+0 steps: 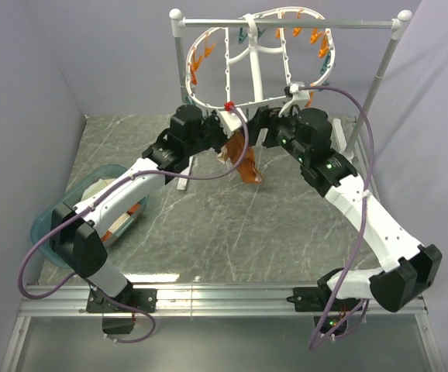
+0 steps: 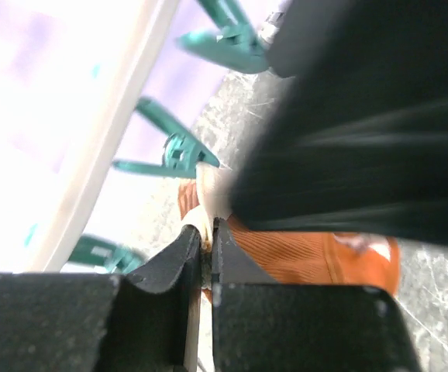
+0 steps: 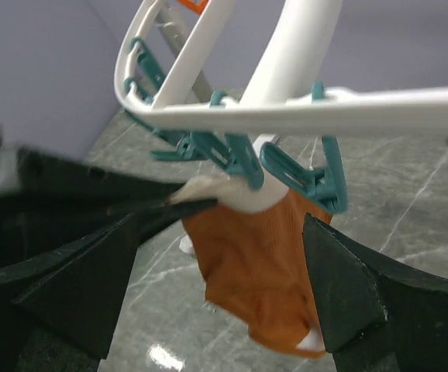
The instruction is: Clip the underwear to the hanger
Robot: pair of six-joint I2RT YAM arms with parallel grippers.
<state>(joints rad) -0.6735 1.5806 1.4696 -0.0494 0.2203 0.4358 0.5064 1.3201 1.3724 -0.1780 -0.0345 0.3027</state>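
Observation:
The white oval hanger point(image 1: 225, 74) hangs from the pole, and its rim crosses the right wrist view point(image 3: 301, 116). The rust-orange underwear point(image 1: 245, 163) dangles below its near rim. My left gripper point(image 1: 225, 138) is shut on the cream waistband point(image 2: 208, 190), with orange fabric point(image 2: 309, 260) beside the jaws. My right gripper point(image 1: 261, 124) is open and empty, and the underwear point(image 3: 255, 263) hangs between its fingers point(image 3: 348, 287). The waistband's top meets the teal clothespins point(image 3: 239, 159). I cannot tell whether a pin bites it.
The grey-white pole stand point(image 1: 379, 85) carries the hanger at the back of the marble table point(image 1: 232, 232). A teal basin point(image 1: 49, 221) with other garments sits at the left edge. Orange clothespins point(image 1: 317, 43) line the hanger's far side.

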